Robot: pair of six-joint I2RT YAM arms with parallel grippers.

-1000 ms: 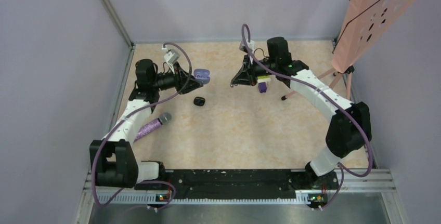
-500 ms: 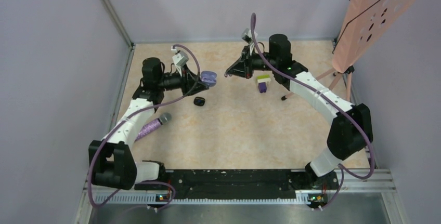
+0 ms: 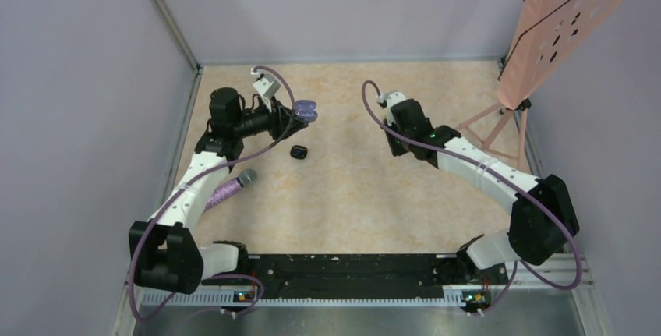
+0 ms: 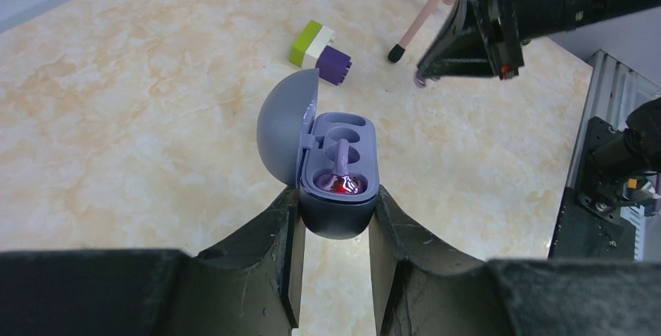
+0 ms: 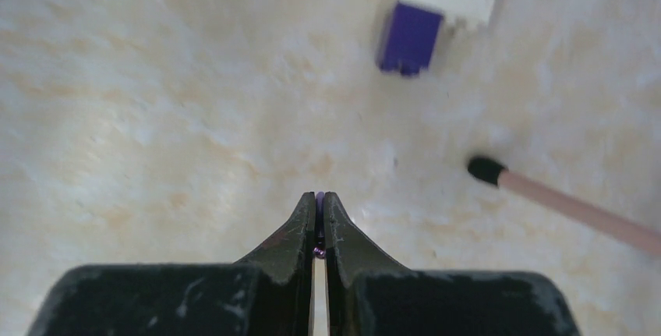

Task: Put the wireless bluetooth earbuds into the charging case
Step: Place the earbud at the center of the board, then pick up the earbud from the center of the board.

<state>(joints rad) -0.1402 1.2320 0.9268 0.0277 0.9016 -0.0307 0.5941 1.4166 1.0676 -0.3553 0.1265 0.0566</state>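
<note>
Earbud [image 5: 319, 223] pinched in right gripper [image 5: 319, 197], wrist view only; left gripper [image 4: 334, 205] clamps open charging case [image 4: 340, 157].

Ahead and left of my right fingers [image 5: 300, 227] the marbled beige tabletop [image 5: 156, 102] lies open; ahead-right stands a green, white and purple block [image 5: 436, 8], further right a black-tipped pink rod [image 5: 577, 210] slants in. A tiny purple earbud [image 5: 319, 252] fills their gap; an open grey-purple charging case [image 4: 339, 188] fills the gap between my left fingers [image 4: 265, 250]

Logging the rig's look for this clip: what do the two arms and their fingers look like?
The left arm and right arm have white links and black joints. A purple cable loops along each. The fingers are black, tapered and scuffed.
</note>
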